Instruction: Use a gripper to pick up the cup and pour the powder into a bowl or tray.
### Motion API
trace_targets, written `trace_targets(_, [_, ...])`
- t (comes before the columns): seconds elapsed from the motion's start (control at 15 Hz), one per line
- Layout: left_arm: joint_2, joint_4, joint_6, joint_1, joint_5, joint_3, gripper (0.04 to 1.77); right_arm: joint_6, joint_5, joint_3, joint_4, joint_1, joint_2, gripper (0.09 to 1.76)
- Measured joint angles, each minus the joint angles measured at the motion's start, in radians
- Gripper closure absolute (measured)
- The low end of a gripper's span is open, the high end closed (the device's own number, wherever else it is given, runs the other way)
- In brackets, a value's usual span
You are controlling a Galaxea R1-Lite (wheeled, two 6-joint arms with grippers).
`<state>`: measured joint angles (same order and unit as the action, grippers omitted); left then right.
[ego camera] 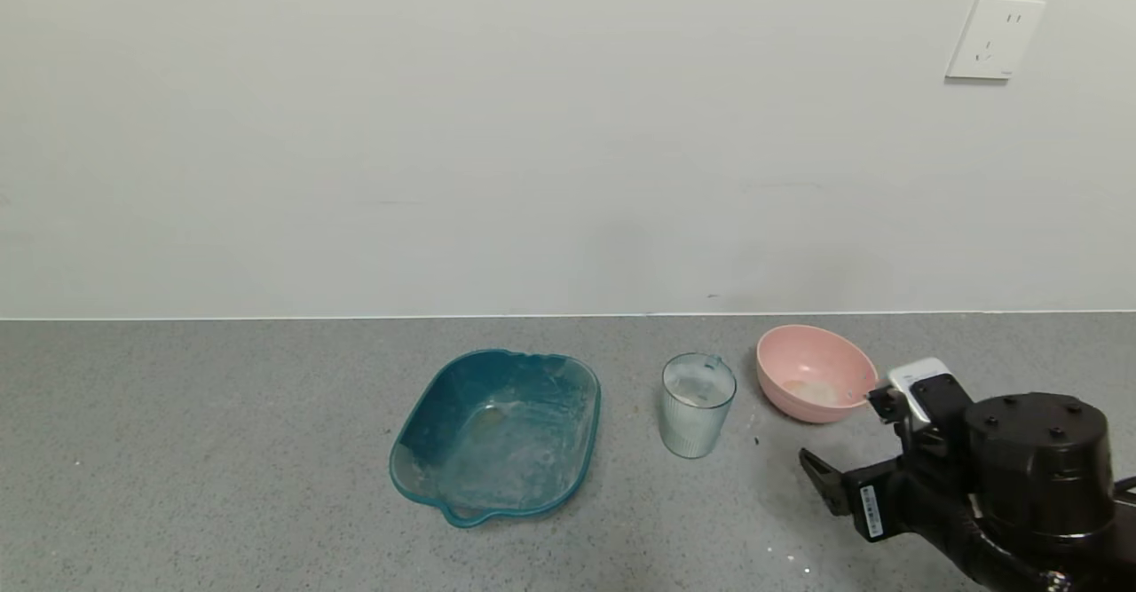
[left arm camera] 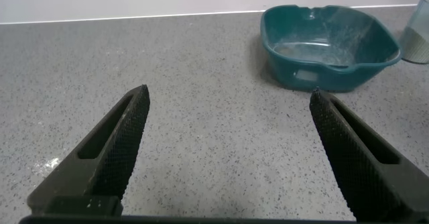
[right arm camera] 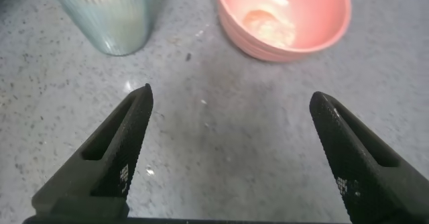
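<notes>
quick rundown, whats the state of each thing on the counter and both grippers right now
cup: upright on the counter, not gripped, walls dusted whitish
pink bowl: upright, tan patch of powder at its bottom
teal tray: upright, powder smears inside
right gripper: open, over the counter, short of the cup and bowl, holding nothing
left gripper: open, well above the counter away from the tray, holding nothing

The right gripper [ego camera: 850,437] is matte black, with a fat cylindrical housing studded with small screws, a white block on one finger and a white barcode label on the other. The left gripper [left arm camera: 228,150] has black fingers with knurled inner faces.
</notes>
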<state>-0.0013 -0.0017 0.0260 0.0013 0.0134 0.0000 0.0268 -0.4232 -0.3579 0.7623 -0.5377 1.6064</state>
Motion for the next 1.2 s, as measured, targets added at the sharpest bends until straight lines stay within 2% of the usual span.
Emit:
trace_targets(0.27, [0.0,0.0,0.0,0.0,0.0,0.0,0.09,0.001,-0.08,0.07,-0.002,0.014,-0.117,0.15])
trace_targets(0.53, [0.0,0.0,0.0,0.0,0.0,0.0,0.09,0.001,-0.093,0.109,-0.062,0.027,-0.233,0.15])
trace_targets(0.8, [0.0,0.0,0.0,0.0,0.0,0.0,0.09,-0.001,-0.092,0.134,-0.121,0.112,-0.38,0.15])
trace_targets(1.2, [0.0,0.0,0.0,0.0,0.0,0.0,0.09,-0.009,-0.063,0.232,-0.193,0.265,-0.659,0.15])
